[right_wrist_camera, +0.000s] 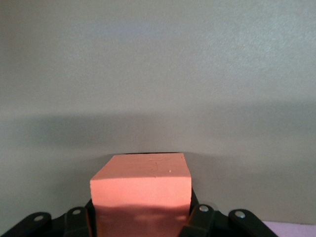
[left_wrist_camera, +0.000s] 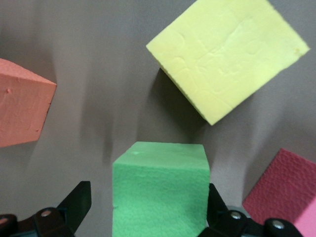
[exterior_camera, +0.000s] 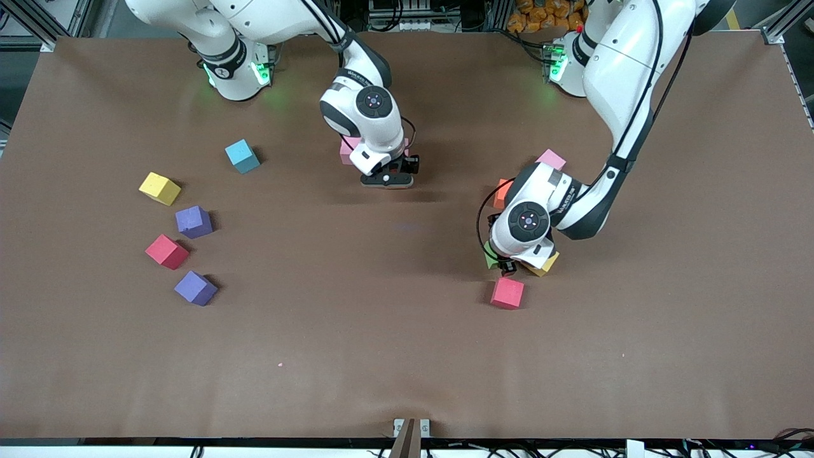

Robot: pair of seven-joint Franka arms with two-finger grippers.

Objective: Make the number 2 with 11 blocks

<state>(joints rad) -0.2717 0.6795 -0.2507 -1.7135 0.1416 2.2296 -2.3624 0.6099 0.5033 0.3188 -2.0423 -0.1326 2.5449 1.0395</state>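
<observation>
My left gripper (exterior_camera: 507, 267) is open and low at the table, with a green block (exterior_camera: 489, 256) between its fingers. In the left wrist view (left_wrist_camera: 145, 207) one finger touches the green block (left_wrist_camera: 160, 187) and the other stands apart. A yellow block (exterior_camera: 544, 264) (left_wrist_camera: 227, 54), a red block (exterior_camera: 507, 293) (left_wrist_camera: 284, 187) and an orange block (exterior_camera: 502, 192) (left_wrist_camera: 22, 103) lie close around it. My right gripper (exterior_camera: 386, 180) (right_wrist_camera: 140, 212) is shut on an orange block (right_wrist_camera: 140, 182), low over the table's middle.
A pink block (exterior_camera: 551, 158) lies by the left arm. Another pink block (exterior_camera: 346, 151) lies partly hidden under the right wrist. Toward the right arm's end lie loose light blue (exterior_camera: 242, 156), yellow (exterior_camera: 159, 188), purple (exterior_camera: 193, 221), red (exterior_camera: 166, 251) and purple (exterior_camera: 195, 287) blocks.
</observation>
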